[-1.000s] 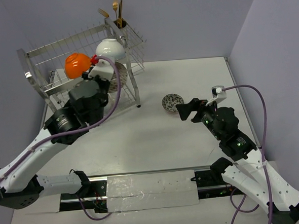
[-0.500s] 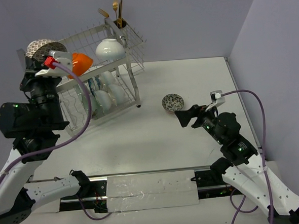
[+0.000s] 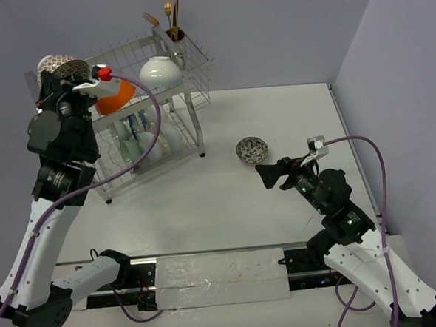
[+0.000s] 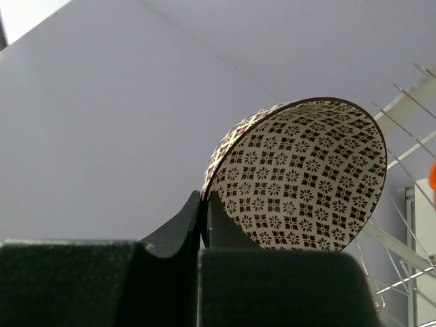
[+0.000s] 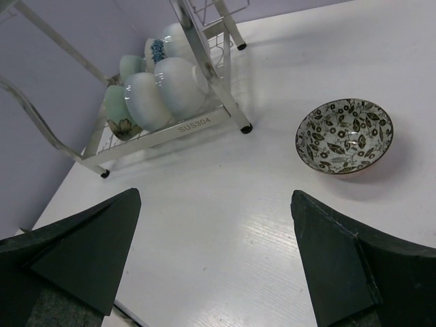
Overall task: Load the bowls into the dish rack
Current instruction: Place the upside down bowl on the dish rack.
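My left gripper [image 4: 202, 201] is shut on the rim of a brown-patterned bowl [image 4: 300, 177]. In the top view it [image 3: 55, 84] holds this bowl [image 3: 60, 67] high by the upper left end of the silver dish rack [image 3: 191, 83]. The top tier holds an orange bowl [image 3: 116, 98] and a white bowl [image 3: 160, 69]. Several pale bowls [image 5: 160, 88] stand in the lower tier. A leaf-patterned bowl [image 5: 344, 135] sits on the table right of the rack [image 3: 252, 149]. My right gripper [image 5: 214, 196] is open and empty, just in front of that bowl [image 3: 267, 171].
Gold utensils [image 3: 170, 14] stand in the cutlery cup at the rack's far right corner. The rack's legs [image 5: 235, 102] rest on the white table [image 5: 225, 225]. Grey walls close the back and the right side.
My left arm has swung from in front of the rack up to its left end, carrying the brown-patterned bowl. My right gripper has shifted slightly nearer, staying open.
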You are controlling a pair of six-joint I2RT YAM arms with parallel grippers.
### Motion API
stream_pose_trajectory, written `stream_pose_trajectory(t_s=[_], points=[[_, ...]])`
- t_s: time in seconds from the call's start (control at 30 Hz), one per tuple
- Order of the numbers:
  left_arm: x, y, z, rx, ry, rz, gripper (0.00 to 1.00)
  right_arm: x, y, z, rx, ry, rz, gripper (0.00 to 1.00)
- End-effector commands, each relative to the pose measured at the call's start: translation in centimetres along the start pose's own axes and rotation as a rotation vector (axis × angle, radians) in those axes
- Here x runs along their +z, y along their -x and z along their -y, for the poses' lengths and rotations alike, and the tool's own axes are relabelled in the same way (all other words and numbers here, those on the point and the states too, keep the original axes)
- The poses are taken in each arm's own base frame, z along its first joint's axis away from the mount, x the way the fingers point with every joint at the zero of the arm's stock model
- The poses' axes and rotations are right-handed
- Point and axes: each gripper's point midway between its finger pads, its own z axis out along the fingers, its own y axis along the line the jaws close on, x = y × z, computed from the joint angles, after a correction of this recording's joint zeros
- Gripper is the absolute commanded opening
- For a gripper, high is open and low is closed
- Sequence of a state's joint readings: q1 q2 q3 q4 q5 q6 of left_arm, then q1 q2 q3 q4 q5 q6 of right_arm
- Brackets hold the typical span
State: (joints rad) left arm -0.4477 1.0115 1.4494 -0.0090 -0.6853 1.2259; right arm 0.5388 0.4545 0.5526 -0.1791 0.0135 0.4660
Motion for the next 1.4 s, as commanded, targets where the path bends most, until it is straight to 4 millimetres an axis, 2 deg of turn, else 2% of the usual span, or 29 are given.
stream_pose_trajectory(t_s=[0.0,0.1,0.17,0.43,0.47,0.7,1.03,1.17,1.37], points=[[1.2,1.0,-0.3,-0.029,0.017,0.096,0.00,-0.2,1.1,-0.3,-0.017,0.017,0.053,0.98],[1.9,-0.2,1.2,0.074,0.006,0.089,0.00,-0.2,0.8,-0.2,-0.018,0.018,0.054,0.98],[2.1,-0.6,1.5,0.122,0.017,0.092,0.00,-0.2,0.8,-0.1,-0.017,0.017,0.056,0.98],[3.1,-2.5,3.0,0.162,0.000,0.086,0.00,-0.4,0.9,0.0,-0.021,0.015,0.066,0.98],[3.0,-3.0,3.7,0.178,-0.013,0.078,0.00,-0.4,0.9,0.0,-0.022,0.013,0.069,0.98],[2.1,-5.2,4.3,0.201,-0.006,0.037,0.00,-0.2,0.7,-0.1,-0.021,0.020,0.065,0.98],[1.0,-5.9,4.2,0.171,-0.005,0.035,0.01,-0.1,0.6,0.0,-0.020,0.019,0.063,0.98],[0.1,-6.9,5.0,0.190,-0.022,0.022,0.06,0.0,0.6,0.0,-0.018,0.021,0.063,0.98],[-0.7,-7.8,5.9,0.195,-0.046,0.010,0.07,0.1,0.4,-0.1,-0.017,0.025,0.061,0.98]])
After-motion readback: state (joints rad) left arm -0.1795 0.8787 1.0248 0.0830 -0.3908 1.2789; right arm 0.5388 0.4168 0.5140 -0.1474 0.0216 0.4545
